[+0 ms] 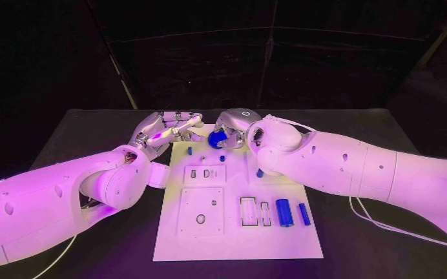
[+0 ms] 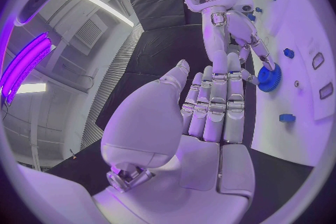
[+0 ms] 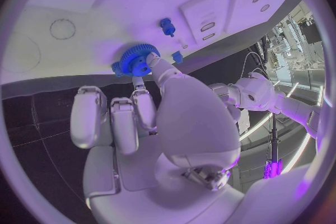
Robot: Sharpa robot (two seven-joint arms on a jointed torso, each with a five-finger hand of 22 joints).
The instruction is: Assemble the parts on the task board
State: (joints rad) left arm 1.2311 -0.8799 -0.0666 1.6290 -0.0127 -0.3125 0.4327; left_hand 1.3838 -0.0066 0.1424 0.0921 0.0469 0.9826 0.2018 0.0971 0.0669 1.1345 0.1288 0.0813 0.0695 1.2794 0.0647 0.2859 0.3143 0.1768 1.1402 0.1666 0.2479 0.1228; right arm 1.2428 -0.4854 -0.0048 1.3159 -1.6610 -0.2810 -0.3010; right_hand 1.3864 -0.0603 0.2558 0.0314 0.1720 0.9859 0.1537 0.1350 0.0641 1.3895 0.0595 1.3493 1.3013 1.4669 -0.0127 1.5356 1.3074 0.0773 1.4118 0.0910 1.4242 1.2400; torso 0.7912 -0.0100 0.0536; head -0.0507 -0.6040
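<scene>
1. Head view: the blue gear sits at the far edge of the board, near the middle of that edge, and the right robot hand is on it.
2. Right wrist view: fingertips pinch the gear at its rim, so the right robot hand grips the gear; its other fingers are curled back, off the board.
3. The gear is round, so it has no long axis to speak of; its flat face looks roughly parallel to the board, though whether it is fully seated I cannot tell.
4. The left robot hand hovers just beside the gear, over the far left corner. Left wrist view shows its fingers straight, together and holding nothing: open.
5. The right robot hand is plainly the nearer one; the gear lies directly under its fingertips.
6. A small blue peg stands near the gear on the board, and another small piece is just beside it; these crowd the inward side.
7. Open room lies past the far edge, over the black table. Two blue cylinders lie side by side, toward the near right corner.
</scene>
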